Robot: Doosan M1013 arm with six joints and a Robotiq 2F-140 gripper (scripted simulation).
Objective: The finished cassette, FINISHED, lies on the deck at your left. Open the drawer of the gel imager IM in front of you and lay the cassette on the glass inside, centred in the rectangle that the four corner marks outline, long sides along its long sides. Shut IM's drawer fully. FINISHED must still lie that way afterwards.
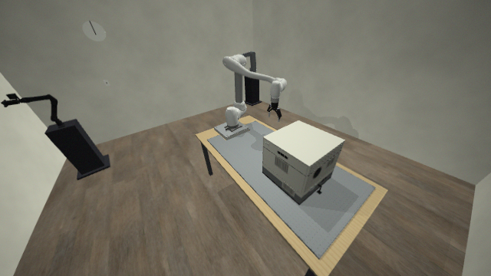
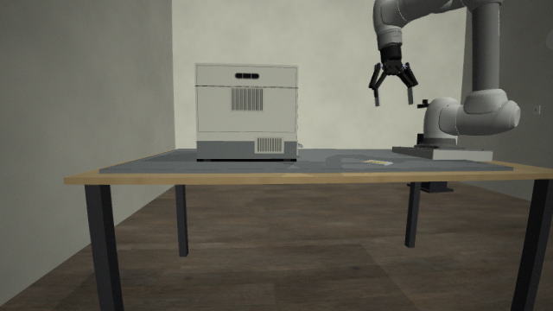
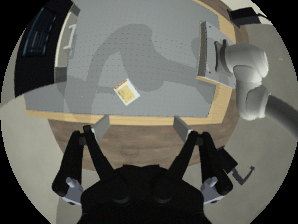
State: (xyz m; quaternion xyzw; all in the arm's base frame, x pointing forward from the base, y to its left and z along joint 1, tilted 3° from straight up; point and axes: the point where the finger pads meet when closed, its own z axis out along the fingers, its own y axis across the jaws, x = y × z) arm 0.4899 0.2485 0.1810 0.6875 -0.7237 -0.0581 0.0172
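While our gripper (image 2: 392, 103) hangs high above the deck, we hold its two fingers (image 2: 377, 101) spread to their widest, with nothing between them. We see it pointing down from the white arm (image 2: 484, 43), which rises from a base plate (image 2: 479, 155) at one end of the table (image 2: 259, 178).

Below us in the wrist view lies the cassette (image 3: 125, 92), a small pale tile with a yellowish edge, flat on the grey mat (image 3: 166, 43) and turned at an angle to the table edge. We are well above it and not touching it. In the exterior view we find the cassette (image 2: 378, 162) as a thin light strip on the mat, between the base plate and the imager (image 2: 246, 112).

We see the imager as a cream box with a dark grey lower band, standing on the mat well apart from the gripper. Its side carries two ventilation grilles and a dark slot near the top. From the top view a small dark part (image 1: 319, 188) sticks out low on its back, and the drawer, on the side towards the arm, is out of sight
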